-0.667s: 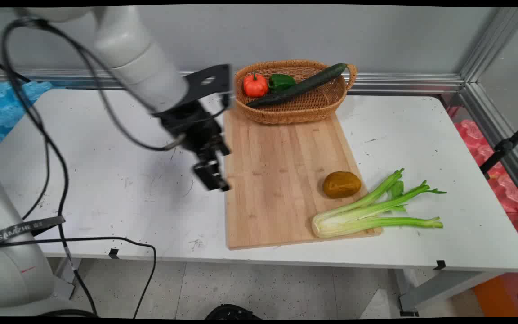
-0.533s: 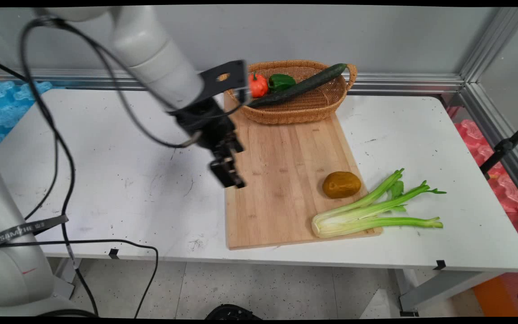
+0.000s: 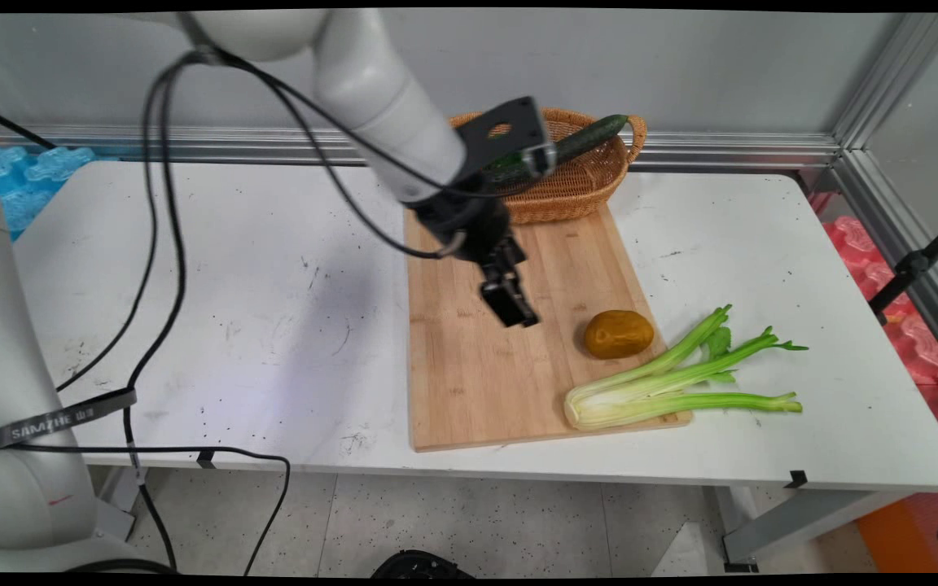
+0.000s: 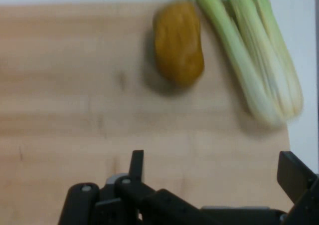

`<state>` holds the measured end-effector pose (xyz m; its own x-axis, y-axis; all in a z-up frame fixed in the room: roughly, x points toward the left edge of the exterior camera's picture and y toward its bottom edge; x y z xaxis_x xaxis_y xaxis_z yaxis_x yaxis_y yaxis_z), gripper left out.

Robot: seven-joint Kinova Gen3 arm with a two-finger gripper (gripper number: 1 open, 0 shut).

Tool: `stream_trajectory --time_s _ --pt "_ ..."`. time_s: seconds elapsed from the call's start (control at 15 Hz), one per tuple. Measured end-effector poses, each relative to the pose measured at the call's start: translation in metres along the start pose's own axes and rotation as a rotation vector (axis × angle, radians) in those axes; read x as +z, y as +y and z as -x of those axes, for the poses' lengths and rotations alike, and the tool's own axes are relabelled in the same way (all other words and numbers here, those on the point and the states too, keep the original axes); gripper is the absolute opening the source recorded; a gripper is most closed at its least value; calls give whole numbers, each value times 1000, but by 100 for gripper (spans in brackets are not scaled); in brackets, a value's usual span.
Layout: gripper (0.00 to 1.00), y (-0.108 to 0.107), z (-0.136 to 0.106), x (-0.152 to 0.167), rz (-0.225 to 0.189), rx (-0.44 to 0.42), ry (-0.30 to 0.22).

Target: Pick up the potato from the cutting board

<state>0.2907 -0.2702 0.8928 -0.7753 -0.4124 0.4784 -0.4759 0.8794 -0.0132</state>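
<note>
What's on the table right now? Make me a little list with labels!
gripper: gripper, open and empty, hanging over the cutting board
nearest thing: brown potato, lying on the board, apart from the gripper
beside the potato: celery, root end on the board's corner, leafy ends on the white table
at the back: wicker basket at the board's far end, holding a cucumber; the arm hides part of the basket

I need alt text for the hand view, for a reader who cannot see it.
The open black claw hovers empty over a wooden cutting board. Ahead of it a brownish-yellow potato lies on the board, with a bunch of celery beside it reaching past the board's edge onto the white table.
</note>
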Motion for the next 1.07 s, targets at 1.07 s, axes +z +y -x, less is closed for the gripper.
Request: stream_trajectory --time_s 1.07 --pt "100 -3 -39 112 -34 -4 98"
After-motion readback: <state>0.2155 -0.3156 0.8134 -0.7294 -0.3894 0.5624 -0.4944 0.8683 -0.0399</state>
